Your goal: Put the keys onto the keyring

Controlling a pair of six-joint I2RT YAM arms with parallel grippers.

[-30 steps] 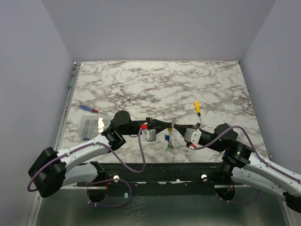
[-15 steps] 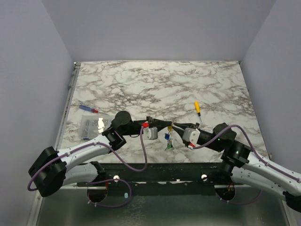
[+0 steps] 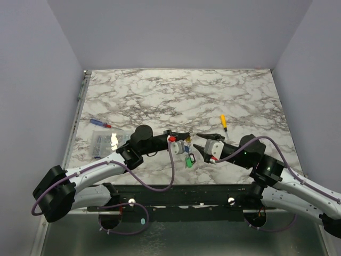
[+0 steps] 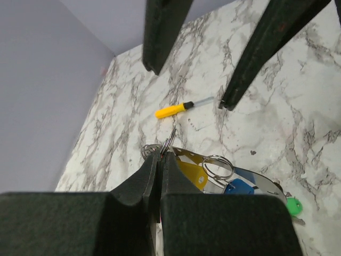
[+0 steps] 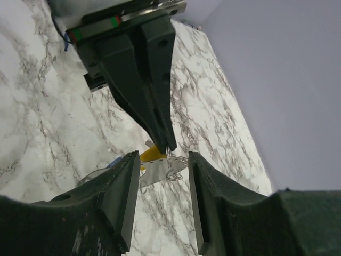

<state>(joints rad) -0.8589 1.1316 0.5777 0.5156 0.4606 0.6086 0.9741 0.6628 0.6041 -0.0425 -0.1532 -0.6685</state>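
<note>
Clamps the keyring (image 4: 169,142) in the left pincer (image 3: 187,141), fingers (image 4: 152,170) pressed together on the thin wire. Sits near the middle of the table (image 3: 160,90) in the top view. Bunches the keys (image 3: 188,161) under the wire, at 6 o'clock of the tips: yellow, blue, green and black heads. Spreads the right pincer (image 3: 198,141) wide, gripping nothing, just at 3 o'clock of the left tips. Leaves a yellow screwdriver (image 3: 224,122) flat at 1 o'clock, and a clear packet (image 3: 104,143) at 9 o'clock.
</note>
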